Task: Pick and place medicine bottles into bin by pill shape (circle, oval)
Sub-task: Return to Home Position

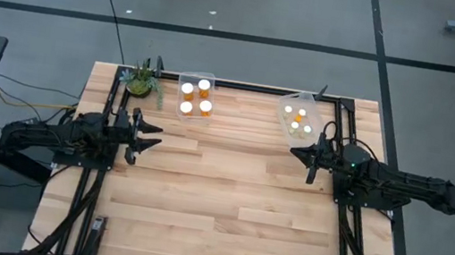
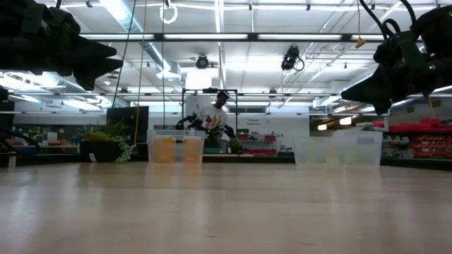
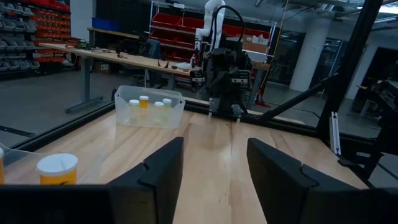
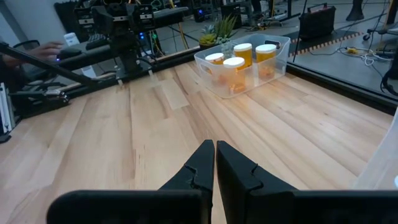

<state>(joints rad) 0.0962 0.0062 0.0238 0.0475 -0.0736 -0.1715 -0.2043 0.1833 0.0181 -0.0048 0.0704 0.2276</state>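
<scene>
Bins, both at the far edge of the table [image 1: 218,189]: left bin [image 1: 194,118] holds four orange bottles [image 1: 186,107], white caps, upright. The right bin [image 1: 308,97] holds about four smaller bottles [image 1: 301,114]; exact count unclear. A plant [image 1: 141,80] sits just beside the left bin.

Arms: left gripper [image 1: 152,134] over the table's left side, fingers apart, empty. The right gripper [image 1: 296,152] is over the right side, fingers pressed together on nothing.

Room: a person [image 2: 214,116] beyond the table.

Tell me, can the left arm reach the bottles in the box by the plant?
Probably yes. The left gripper hangs open near that bin, nothing stands between them, and the bin has no lid. Its four bottles stand close together, though, so gripping one could be tight. The right gripper waits opposite.
</scene>
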